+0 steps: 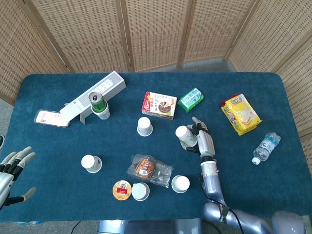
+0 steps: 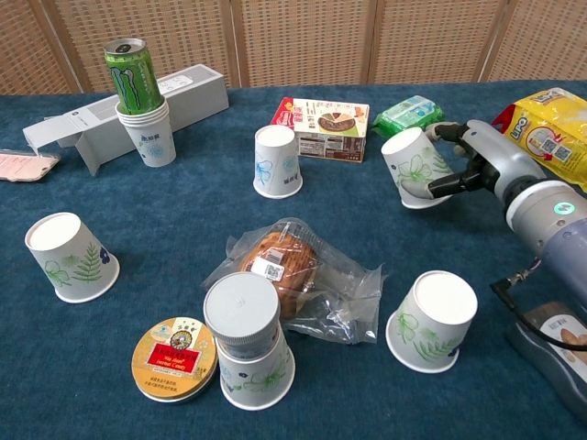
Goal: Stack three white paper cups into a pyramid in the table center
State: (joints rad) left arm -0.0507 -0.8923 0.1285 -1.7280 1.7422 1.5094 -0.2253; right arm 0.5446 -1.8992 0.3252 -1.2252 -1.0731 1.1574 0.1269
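Note:
My right hand (image 1: 205, 141) (image 2: 479, 163) grips an upside-down white paper cup with a leaf print (image 1: 185, 136) (image 2: 417, 168). The cup is tilted, its rim low over the cloth right of the table's middle. Another upturned cup (image 1: 144, 126) (image 2: 278, 161) stands left of it, in front of the snack box. A third (image 1: 180, 184) (image 2: 431, 320) stands nearer the front, and one more (image 1: 90, 163) (image 2: 71, 257) is at the left. My left hand (image 1: 13, 167) hovers off the table's front left corner, fingers spread, holding nothing.
A wrapped bun (image 1: 147, 167) (image 2: 289, 268) lies mid-front, beside a round tin (image 2: 176, 358) and a lidded cup (image 2: 248, 344). A green can (image 2: 131, 71) sits on stacked cups by a grey box (image 1: 95, 97). A snack box (image 1: 159, 105), green pack (image 1: 190, 99), yellow bag (image 1: 240, 113) and bottle (image 1: 265, 147) lie behind and right.

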